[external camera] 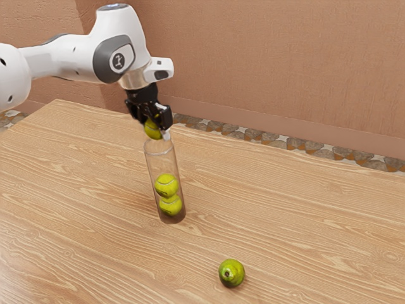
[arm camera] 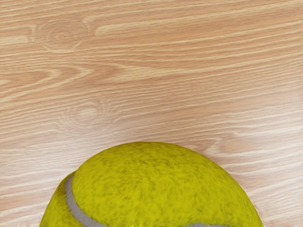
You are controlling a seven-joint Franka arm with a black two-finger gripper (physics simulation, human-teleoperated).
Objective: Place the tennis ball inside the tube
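Note:
High over the table, my gripper (external camera: pixel 154 126) is shut on a tennis ball (external camera: pixel 152 129), which sits between its two fingers. The same tennis ball (arm camera: pixel 156 184) looms large at the lower edge of the wrist view. Just below it stands the clear tube (external camera: pixel 152 163), upright, its open rim a little under the held ball. Two other tennis balls (external camera: pixel 166 185) rest inside the tube, one on top of the other, in its lower half.
A green round fruit (external camera: pixel 232 273) lies on the wooden table (external camera: pixel 304 221), nearer the exterior view's bottom edge and to the exterior view's right of the tube. A wall stands behind the table.

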